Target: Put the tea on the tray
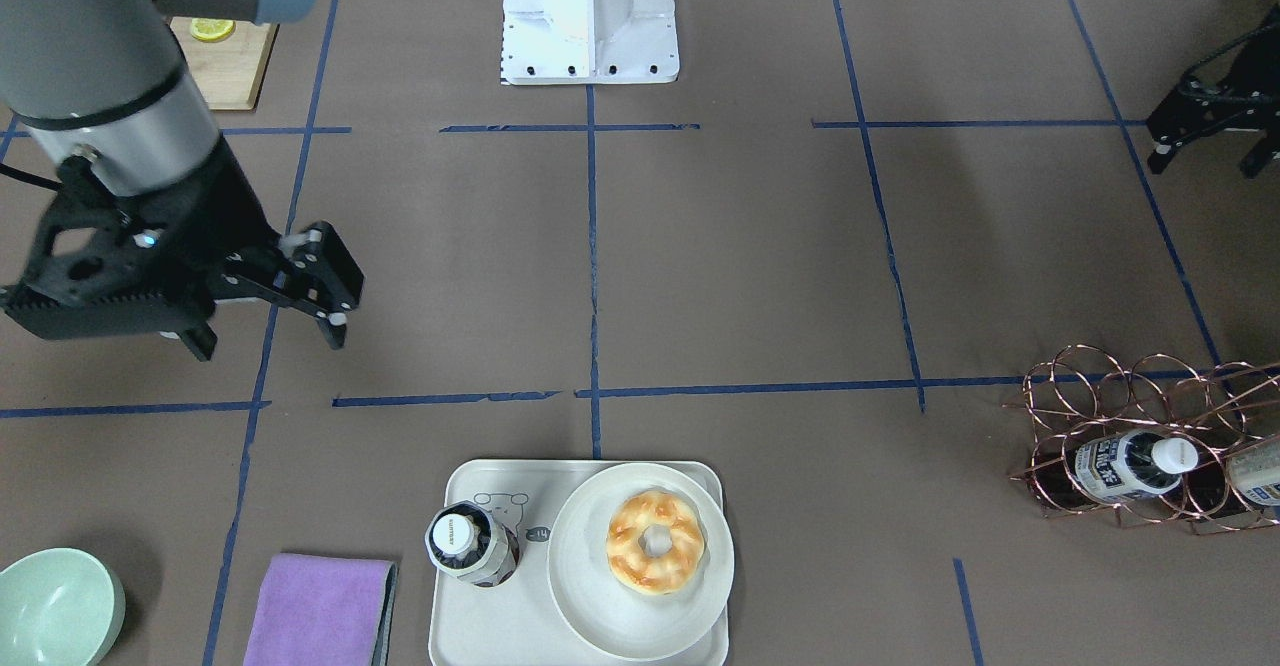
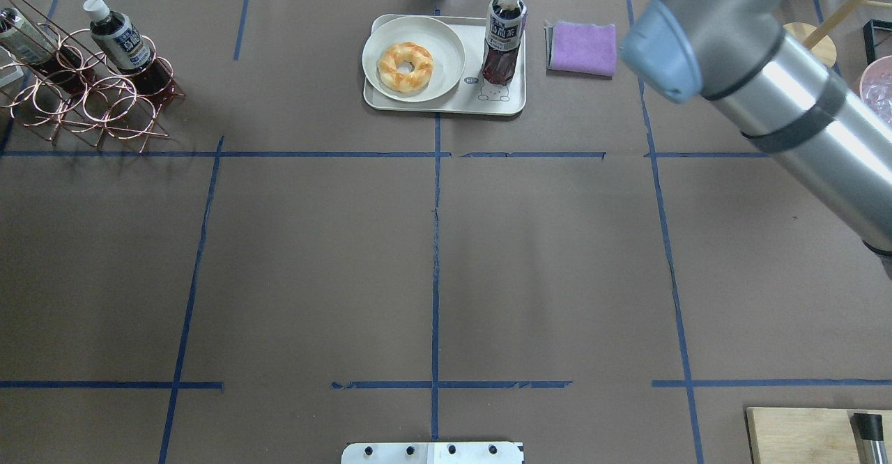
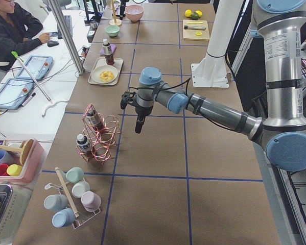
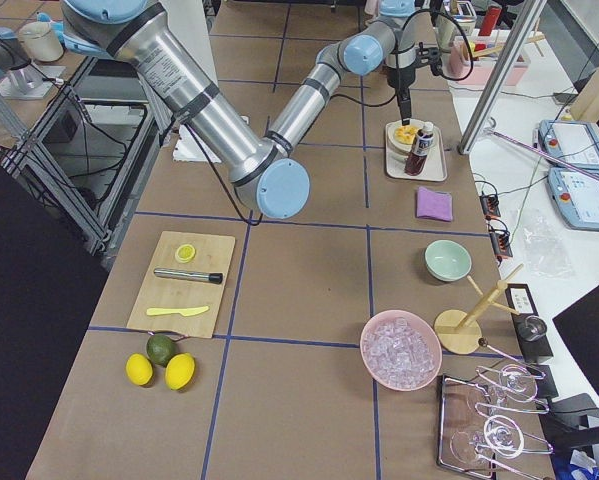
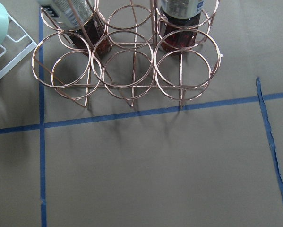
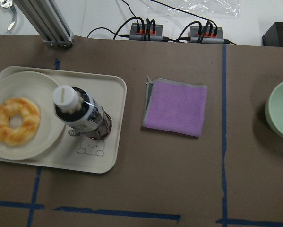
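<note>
My right gripper hangs above the table with its two fingers spread wide and nothing between them. It is on my side of the tray and well apart from it. The bottle of tea stands upright on the tray, white cap up. It sits at the end of the tray nearest the folded purple cloth, touching the small bear drawing and just beside the round white plate. The plate fills the tray's other end and carries a glazed doughnut.

My right wrist camera looks down on the same group: tea, tray, cloth and the edge of a pale green bowl.

My left gripper hangs at the far side of the table, fingers apart and holding nothing. It is near the copper wire rack, where two more bottles stand. My left wrist camera shows the rack's rings from close above.
</note>
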Action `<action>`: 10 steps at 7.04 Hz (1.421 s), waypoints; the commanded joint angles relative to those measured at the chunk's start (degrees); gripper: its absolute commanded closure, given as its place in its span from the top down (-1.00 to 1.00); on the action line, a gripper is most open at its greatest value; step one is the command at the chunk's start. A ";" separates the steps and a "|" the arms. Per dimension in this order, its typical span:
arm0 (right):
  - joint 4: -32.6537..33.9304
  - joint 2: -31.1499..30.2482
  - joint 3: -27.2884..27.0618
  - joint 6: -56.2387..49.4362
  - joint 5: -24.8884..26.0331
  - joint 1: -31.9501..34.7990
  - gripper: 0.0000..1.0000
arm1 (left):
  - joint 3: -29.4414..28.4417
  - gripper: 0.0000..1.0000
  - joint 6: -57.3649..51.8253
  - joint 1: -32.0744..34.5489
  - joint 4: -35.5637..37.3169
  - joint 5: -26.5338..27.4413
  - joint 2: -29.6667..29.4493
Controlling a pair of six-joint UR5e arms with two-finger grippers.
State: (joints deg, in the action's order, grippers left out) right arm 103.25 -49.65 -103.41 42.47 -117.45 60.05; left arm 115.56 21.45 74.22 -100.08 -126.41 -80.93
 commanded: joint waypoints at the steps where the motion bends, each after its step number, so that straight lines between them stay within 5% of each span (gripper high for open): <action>1: 1.25 -11.12 -7.58 -9.03 -4.86 4.52 1.00 | -11.44 1.00 -15.04 10.46 0.67 -6.72 -0.62; 3: 1.26 -19.73 -8.04 -20.78 -13.73 11.80 1.00 | -18.94 1.00 -22.22 15.67 5.73 -13.64 -0.89; 6: 0.91 -36.60 -7.42 -47.76 -14.91 23.58 1.00 | -17.83 1.00 -22.77 16.22 6.91 -15.54 -0.72; 8: 0.73 -42.11 -7.16 -48.11 -15.18 25.90 1.00 | -17.74 1.00 -22.77 16.31 6.82 -15.45 -0.36; 10: -1.89 -44.38 1.23 -48.01 -15.70 30.62 1.00 | -17.83 1.00 -22.77 16.31 6.82 -15.36 -0.19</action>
State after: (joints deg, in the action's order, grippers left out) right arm 103.17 -92.26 -107.08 -5.34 -132.73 87.52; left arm 97.78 -1.32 90.51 -93.24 -141.84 -81.24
